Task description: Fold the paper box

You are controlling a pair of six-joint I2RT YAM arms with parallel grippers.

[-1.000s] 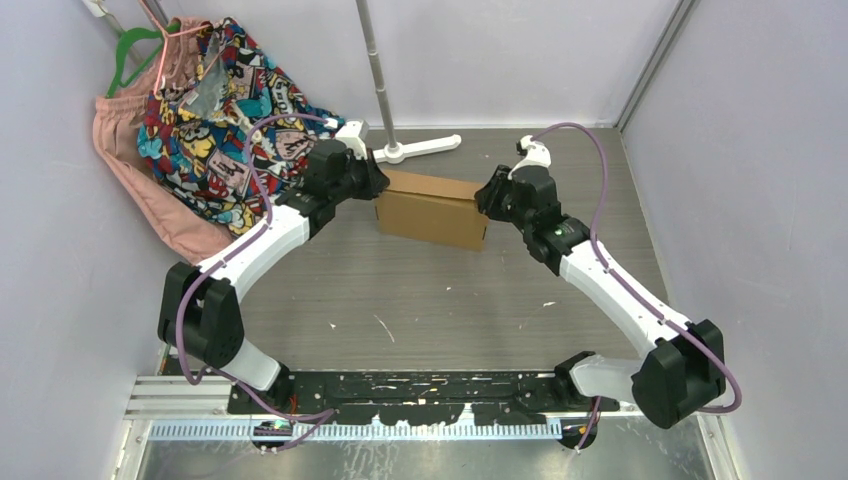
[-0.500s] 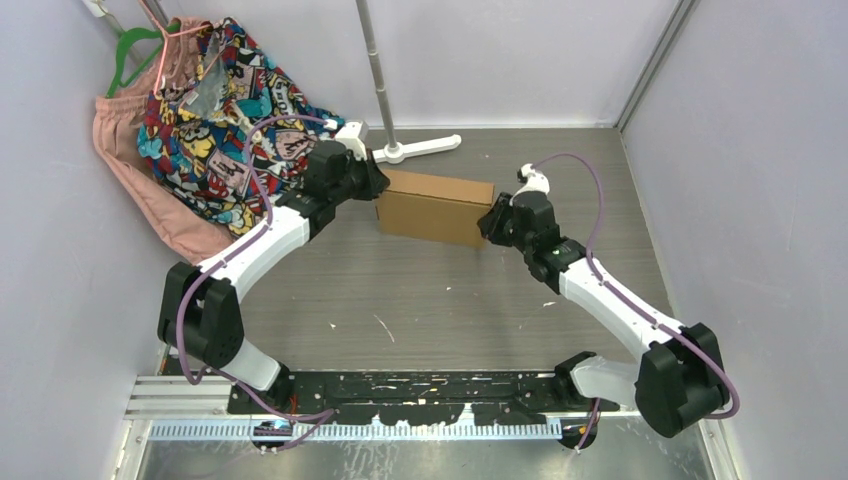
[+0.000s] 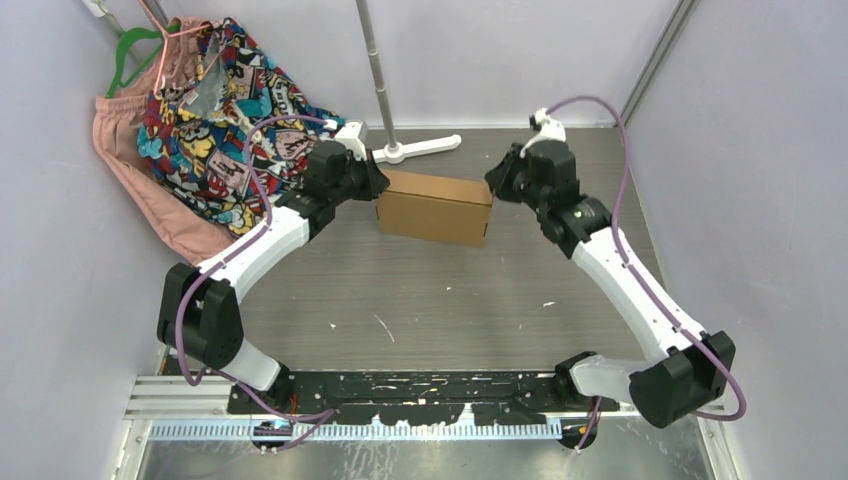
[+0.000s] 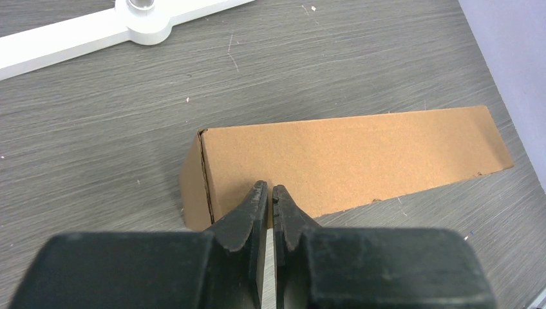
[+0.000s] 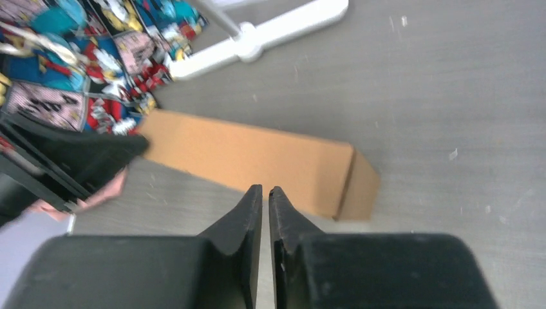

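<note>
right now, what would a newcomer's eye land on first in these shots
A folded brown paper box lies toward the far side of the table. The left end effector is at its left end and the right end effector is by its right end, both with jaws shut. At the far left, a loud comic-print garment hangs over a pink one.

Stand base (image 3: 425,147) close behind paper box (image 3: 432,210)

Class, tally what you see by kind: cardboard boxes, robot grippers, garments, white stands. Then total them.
Cardboard boxes: 1, the paper box
Robot grippers: 2, left gripper, right gripper
Garments: 2, comic-print garment, pink garment
White stands: 1, white stand
Total: 6
</note>
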